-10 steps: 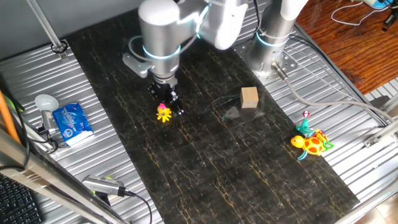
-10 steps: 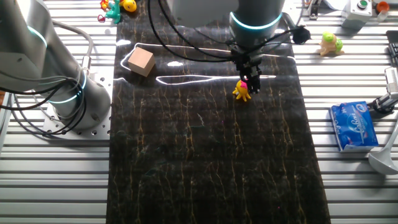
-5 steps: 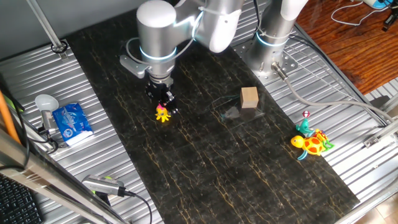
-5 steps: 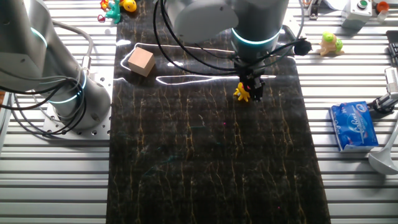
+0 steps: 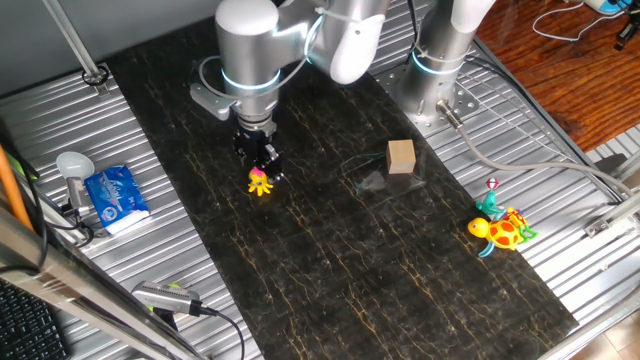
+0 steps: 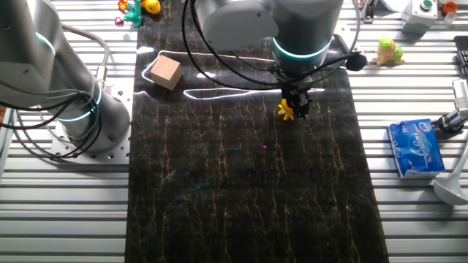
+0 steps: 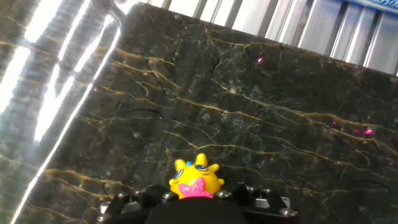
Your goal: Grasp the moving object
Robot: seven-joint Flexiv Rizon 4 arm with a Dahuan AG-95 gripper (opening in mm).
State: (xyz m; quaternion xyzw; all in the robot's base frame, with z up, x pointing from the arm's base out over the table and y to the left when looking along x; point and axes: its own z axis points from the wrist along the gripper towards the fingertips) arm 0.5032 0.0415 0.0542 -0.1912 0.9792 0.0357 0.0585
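Note:
The moving object (image 5: 259, 181) is a tiny toy with a pink top and yellow splayed legs, standing on the dark marble mat (image 5: 330, 260). My gripper (image 5: 258, 158) hangs straight down right behind it, fingertips low near the mat, jaws apart and holding nothing. In the other fixed view the toy (image 6: 285, 111) sits just left of the gripper (image 6: 297, 106), partly covered by the fingers. In the hand view the toy (image 7: 196, 177) is at the bottom centre, close against the gripper's black body (image 7: 186, 210).
A tan wooden cube (image 5: 401, 156) stands on the mat to the right. A yellow-red-teal turtle toy (image 5: 503, 229) lies at the mat's right edge. A blue packet (image 5: 115, 197) and a white spoon (image 5: 73, 165) lie on the ribbed metal table at left. The arm's base (image 5: 437, 80) stands at the back.
The gripper has shifted a little to the left and closed in on the toy. The toy has crept slightly left on the mat.

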